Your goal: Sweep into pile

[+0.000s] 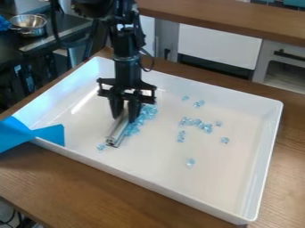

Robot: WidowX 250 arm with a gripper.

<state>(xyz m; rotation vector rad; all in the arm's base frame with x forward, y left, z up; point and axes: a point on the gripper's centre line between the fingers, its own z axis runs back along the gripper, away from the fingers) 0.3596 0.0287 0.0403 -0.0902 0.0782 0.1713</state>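
Brown wood-grain tabletop (89, 187), runs along the near side and the right. On it, one large white tray (226, 191), shallow, raised walls all round, sitting at an angle.

Black robot arm comes in from the top edge, left of centre, hanging down over the left half of the tray. Gripper (123, 118) points down, jaws closed on a silvery metal bar (118, 133), one finger on each side of its upper end. Bar slants toward the near left, its near end down low by the tray floor.

Behind the tray: second wooden counter (208, 18), white drawer front (217, 46) under it, pale cabinet with a dark handle at the right edge.

Bright blue flat piece (47, 133), pinched narrow in the middle, at the left edge, reaching over the tray's near left corner. Metal bowl (28, 25) upper left, on a dark surface.

Smallest, the light blue see-through bits to be swept. Main pile (140, 118) is a long strip just right of the bar and gripper, left half of tray. Looser cluster (196, 124) right of that, around mid-tray. Strays: some above the cluster toward the far wall, a few just below it and to its right, one lower down toward the near wall, one (100, 147) left of the bar's low end.
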